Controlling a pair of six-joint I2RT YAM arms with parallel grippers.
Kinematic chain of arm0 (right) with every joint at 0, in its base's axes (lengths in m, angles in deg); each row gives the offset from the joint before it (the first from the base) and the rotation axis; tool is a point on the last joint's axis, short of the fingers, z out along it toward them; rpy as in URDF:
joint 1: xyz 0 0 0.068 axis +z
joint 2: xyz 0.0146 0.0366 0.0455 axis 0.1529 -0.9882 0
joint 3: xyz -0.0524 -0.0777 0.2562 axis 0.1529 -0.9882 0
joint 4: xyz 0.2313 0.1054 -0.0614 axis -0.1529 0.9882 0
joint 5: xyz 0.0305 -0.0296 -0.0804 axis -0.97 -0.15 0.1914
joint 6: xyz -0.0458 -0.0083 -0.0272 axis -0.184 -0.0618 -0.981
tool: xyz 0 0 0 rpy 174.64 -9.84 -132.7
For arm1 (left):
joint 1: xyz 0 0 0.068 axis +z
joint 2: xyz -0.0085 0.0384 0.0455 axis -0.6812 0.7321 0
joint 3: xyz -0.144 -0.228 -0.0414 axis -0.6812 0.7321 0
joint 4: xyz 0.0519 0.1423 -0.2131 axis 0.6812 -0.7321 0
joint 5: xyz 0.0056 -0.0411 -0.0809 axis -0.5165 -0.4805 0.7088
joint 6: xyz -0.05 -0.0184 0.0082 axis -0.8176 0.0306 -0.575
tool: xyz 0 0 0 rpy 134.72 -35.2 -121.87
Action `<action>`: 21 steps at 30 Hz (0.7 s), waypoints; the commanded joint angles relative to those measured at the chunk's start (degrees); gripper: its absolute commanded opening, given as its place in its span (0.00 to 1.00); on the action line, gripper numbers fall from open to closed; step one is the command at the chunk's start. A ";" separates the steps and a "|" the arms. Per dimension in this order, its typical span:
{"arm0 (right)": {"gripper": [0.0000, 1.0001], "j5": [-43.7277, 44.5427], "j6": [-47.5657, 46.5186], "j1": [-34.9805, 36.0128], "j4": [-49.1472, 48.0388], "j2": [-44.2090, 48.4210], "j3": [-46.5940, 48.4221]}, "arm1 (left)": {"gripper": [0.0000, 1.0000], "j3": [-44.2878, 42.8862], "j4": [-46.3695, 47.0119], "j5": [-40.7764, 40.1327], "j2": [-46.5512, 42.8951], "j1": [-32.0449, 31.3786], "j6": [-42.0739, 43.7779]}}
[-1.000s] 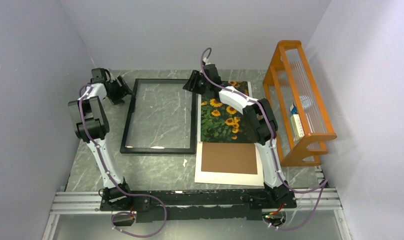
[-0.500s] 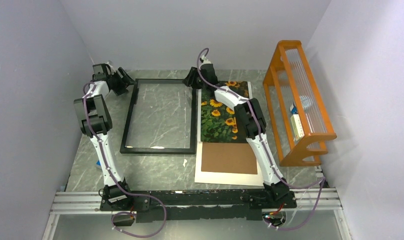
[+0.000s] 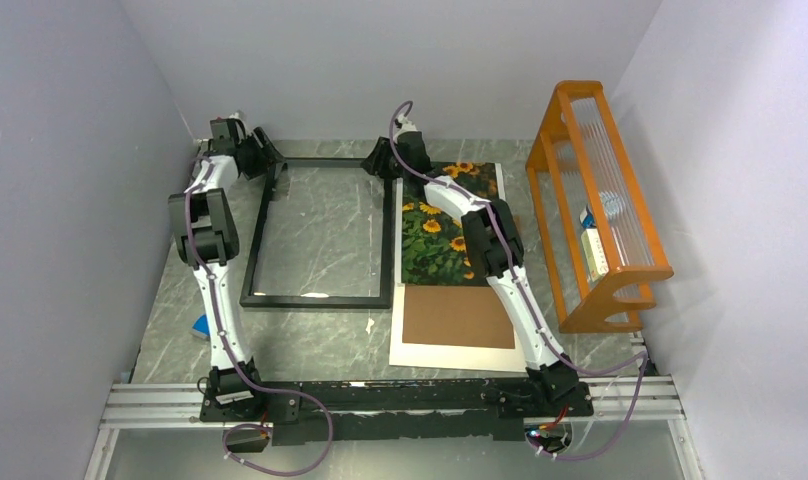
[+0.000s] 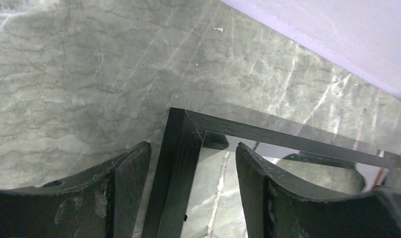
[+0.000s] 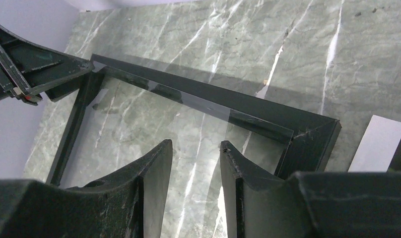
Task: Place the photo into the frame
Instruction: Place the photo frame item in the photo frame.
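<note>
Top view: my 2 arms reach to the far corners of the frame (image 3: 320, 298), left gripper (image 3: 257, 158) at the left one and right gripper (image 3: 384, 160) at the right one. I judge this is to steady or lift it. The photo (image 3: 442, 235) lies flat just beside the frame's right rail, not yet inside. The back wall (image 3: 380, 70) is near, and the orange rack (image 3: 600, 200) is well apart.

Left wrist: my fingers (image 4: 126, 178) stand spread, straddling the left rail near its corner. There is a gap on each side and they pinch nothing.

Right wrist: the jaws are partly spread and empty, over the glass (image 5: 154, 119) just inside the far-right corner. The rail sits to their right, so gripping it calls for a sideways shift.
</note>
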 commanded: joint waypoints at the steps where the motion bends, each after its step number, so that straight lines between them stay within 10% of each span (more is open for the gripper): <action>1: 0.44 -1.56 -1.39 -0.02 -2.00 -0.96 2.81 | 0.68 -0.61 -7.31 -6.40 3.07 -1.15 3.64; 21: 0.40 -3.78 -0.71 0.24 0.41 0.71 -0.97 | 0.52 -5.41 -22.44 -7.56 5.35 -2.23 6.88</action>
